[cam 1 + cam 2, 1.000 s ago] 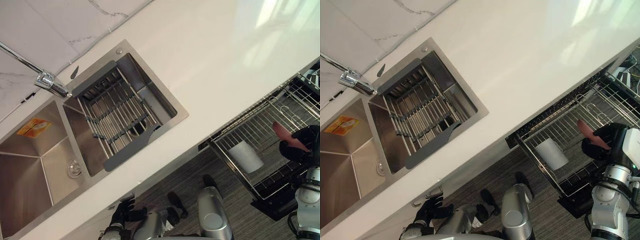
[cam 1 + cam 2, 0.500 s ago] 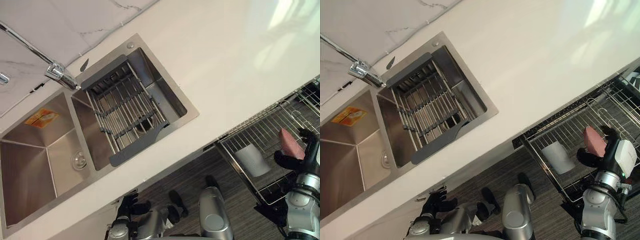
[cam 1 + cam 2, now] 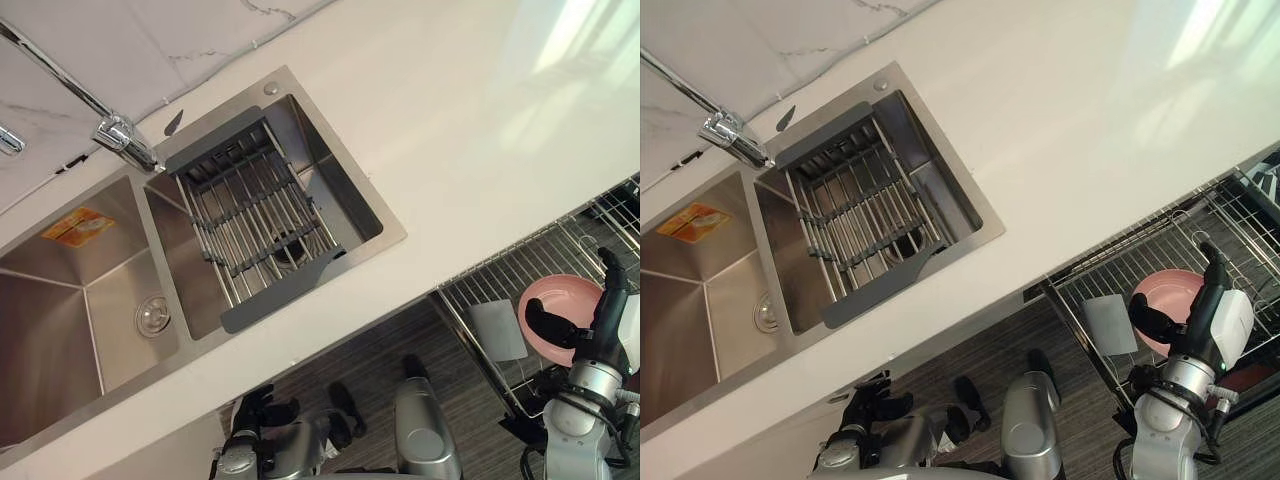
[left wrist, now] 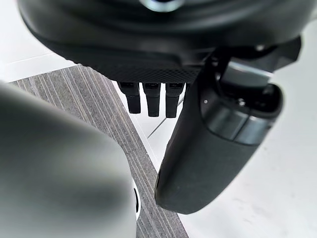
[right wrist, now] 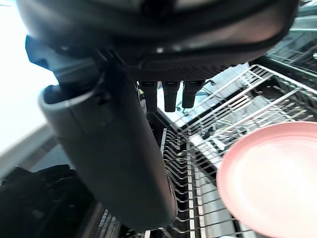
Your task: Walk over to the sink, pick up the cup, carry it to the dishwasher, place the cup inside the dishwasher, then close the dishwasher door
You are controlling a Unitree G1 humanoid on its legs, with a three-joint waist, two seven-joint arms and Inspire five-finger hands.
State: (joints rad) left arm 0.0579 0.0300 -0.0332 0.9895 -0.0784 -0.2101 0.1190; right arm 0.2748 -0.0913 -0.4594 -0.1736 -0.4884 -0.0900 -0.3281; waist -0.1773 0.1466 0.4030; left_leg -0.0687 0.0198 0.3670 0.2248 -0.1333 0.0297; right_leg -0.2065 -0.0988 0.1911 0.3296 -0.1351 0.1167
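Steel sink (image 3: 60, 330) at your left has no cup in it, and the left hand (image 3: 255, 415) hangs below the counter (image 3: 450, 130), fingers relaxed and empty. The white cup (image 3: 497, 330) sits in the dishwasher rack (image 3: 480, 285), just beside a pink plate (image 3: 560, 290). Your right hand (image 3: 598, 325) is over this plate, fingers straight, holding nothing. Lift it clear of the wires first, then reach for the door. I cannot make out the door, nor whether the cup is upright.
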